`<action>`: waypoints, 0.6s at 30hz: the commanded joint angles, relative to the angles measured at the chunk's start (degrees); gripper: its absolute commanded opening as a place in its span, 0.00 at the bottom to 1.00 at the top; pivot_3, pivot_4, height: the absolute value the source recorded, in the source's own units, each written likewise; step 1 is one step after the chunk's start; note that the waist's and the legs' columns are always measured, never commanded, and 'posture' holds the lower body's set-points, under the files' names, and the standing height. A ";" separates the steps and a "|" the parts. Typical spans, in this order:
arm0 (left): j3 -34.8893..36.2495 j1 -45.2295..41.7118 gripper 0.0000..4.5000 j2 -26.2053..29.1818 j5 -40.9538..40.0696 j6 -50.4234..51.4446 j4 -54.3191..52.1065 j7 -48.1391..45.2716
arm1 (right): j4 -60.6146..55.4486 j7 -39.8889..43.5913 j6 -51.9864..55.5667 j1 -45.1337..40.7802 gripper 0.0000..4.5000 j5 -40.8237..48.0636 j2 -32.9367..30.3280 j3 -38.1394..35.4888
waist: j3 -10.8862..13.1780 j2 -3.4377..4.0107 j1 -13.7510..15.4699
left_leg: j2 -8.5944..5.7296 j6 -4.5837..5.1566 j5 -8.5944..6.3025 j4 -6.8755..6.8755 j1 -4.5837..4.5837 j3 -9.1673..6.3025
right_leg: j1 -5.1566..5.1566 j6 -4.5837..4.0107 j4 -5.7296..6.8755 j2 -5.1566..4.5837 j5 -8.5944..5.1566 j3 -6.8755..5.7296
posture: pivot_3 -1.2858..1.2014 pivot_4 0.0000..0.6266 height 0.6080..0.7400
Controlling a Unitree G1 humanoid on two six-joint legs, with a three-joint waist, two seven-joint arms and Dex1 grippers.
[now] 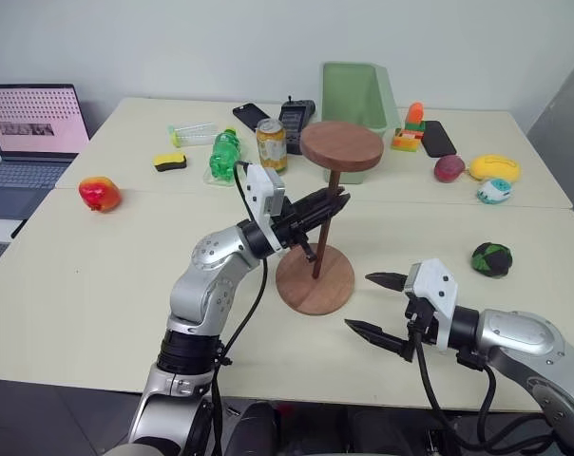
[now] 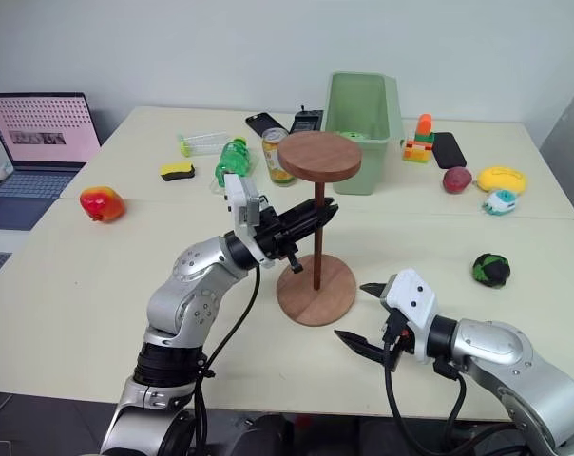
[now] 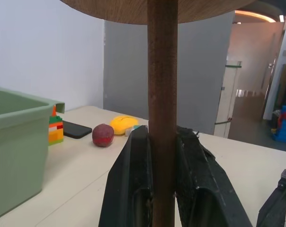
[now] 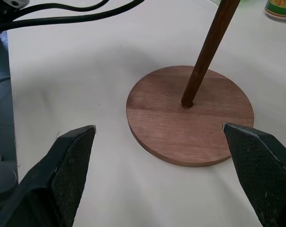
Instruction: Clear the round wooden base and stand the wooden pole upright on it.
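Sitting on the desk [image 1: 97,285] are one round wooden base [image 1: 315,278] and one wooden pole [image 1: 325,220] standing in it; one green bin [image 1: 358,100]; one laptop [image 1: 30,142]; one drinks can [image 1: 272,145]; one green plastic bottle [image 1: 223,155] and one clear bottle [image 1: 194,133], both lying down; two dark phones, one [image 1: 251,116] by the can and one [image 1: 437,139] by the toy bricks; one black handset [image 1: 296,118]; one yellow sponge [image 1: 170,161]; one stack of toy bricks [image 1: 411,130]; one red-and-yellow fruit [image 1: 99,194]; one dark red fruit [image 1: 449,168]; one yellow fruit [image 1: 495,167]; one white-and-teal ball [image 1: 493,191]; one green-and-black ball [image 1: 491,258].
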 commanded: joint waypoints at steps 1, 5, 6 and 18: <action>-0.33 -1.44 0.06 0.00 0.33 -2.16 0.26 -0.50 | -0.85 -0.29 -0.01 0.02 1.00 0.67 0.43 -0.67 | 0.00 0.00 0.00 | 0.00 0.00 0.00 0.00 0.00 0.00 | 0.00 0.00 0.00 0.00 0.00 0.00 | 0.52 0.24 1.00; -0.46 -0.81 0.06 -0.05 0.73 -3.40 1.56 -1.04 | -0.81 -0.35 0.02 -0.03 1.00 0.53 0.48 -0.64 | 0.00 0.00 -0.01 | -0.01 0.00 0.00 -0.01 0.00 0.00 | 0.00 0.00 -0.01 0.00 0.00 0.00 | 0.52 0.24 1.00; -0.53 -0.70 0.06 -0.10 0.87 -3.79 1.82 -1.14 | -0.85 -0.36 0.04 -0.03 1.00 0.53 0.50 -0.61 | 0.00 0.00 0.00 | 0.00 0.00 0.00 -0.01 0.00 0.00 | 0.00 0.00 -0.02 0.00 0.00 -0.01 | 0.52 0.24 1.00; -2.30 0.94 0.06 -0.60 1.22 -6.09 3.34 -1.75 | -1.08 -0.38 0.53 -0.36 1.00 0.55 0.47 -0.41 | 0.00 0.00 0.02 | 0.00 0.00 0.00 -0.01 0.02 -0.02 | 0.04 0.00 -0.03 0.00 0.00 -0.01 | 0.52 0.24 1.00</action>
